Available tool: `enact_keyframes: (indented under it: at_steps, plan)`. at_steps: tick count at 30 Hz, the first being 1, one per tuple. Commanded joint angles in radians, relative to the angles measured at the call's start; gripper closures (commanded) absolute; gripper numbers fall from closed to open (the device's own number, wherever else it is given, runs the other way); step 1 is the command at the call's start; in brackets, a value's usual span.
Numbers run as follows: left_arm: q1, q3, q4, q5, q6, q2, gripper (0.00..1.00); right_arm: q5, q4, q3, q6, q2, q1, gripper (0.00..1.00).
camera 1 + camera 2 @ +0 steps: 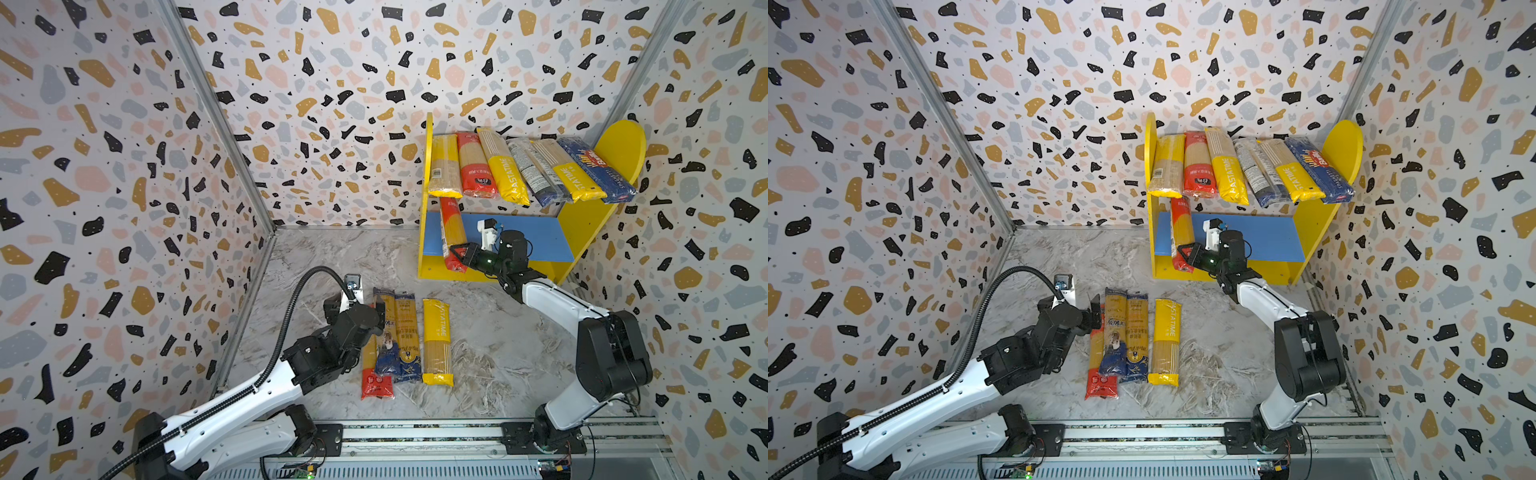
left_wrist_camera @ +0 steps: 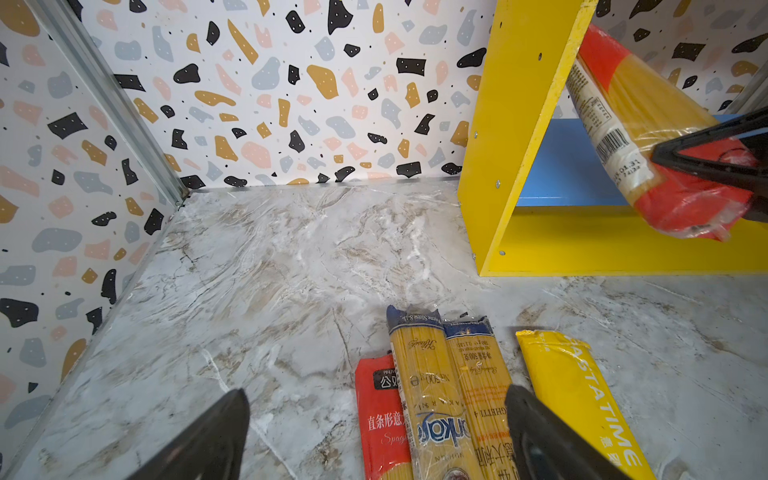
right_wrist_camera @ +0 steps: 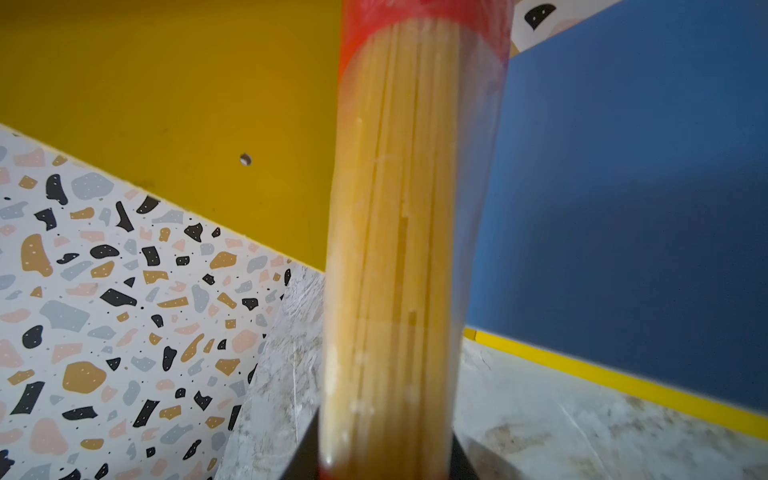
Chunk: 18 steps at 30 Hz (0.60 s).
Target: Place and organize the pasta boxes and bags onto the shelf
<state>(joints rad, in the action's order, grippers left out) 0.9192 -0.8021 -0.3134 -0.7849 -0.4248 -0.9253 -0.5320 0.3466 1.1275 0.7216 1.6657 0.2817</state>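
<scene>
Red pasta pack (image 1: 452, 226), both top views: tilted over the blue board (image 1: 540, 239) of the shelf (image 1: 619, 151), clamped in the right gripper (image 1: 457, 252); 6 packs (image 1: 509, 174) on its top tier, 4 packs (image 1: 405, 340) before it. Left wrist view: left gripper (image 2: 374, 436) spread wide over those 4. Right wrist view: same pack clamped.

Shelf (image 1: 582, 224): blue lower board (image 1: 548, 241) free right of the red pack (image 1: 452, 226); six packs (image 1: 509, 170) side by side block the top.
</scene>
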Motion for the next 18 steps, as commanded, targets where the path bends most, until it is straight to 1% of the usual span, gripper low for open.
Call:
enact_keyframes:
  at_steps: [1, 8, 13, 16, 18]
  plan:
    - [-0.003, -0.01, 0.024, -0.025, 0.017, 0.026, 0.05, -0.025, 0.207, 0.112, -0.016, 0.0, 0.009, 0.78]
    - [-0.004, 0.011, 0.013, -0.036, 0.015, 0.063, 0.05, -0.019, 0.196, 0.203, -0.013, 0.107, 0.034, 0.77]
    - [-0.004, 0.032, 0.011, -0.04, 0.023, 0.102, 0.05, -0.018, 0.165, 0.267, -0.021, 0.154, 0.054, 0.75]
    - [-0.004, 0.041, 0.001, -0.059, 0.019, 0.117, 0.04, 0.002, 0.114, 0.308, -0.042, 0.171, 0.066, 0.69]
    - [-0.005, 0.044, -0.011, -0.081, 0.015, 0.12, 0.04, 0.012, 0.095, 0.324, -0.045, 0.178, 0.073, 0.62]
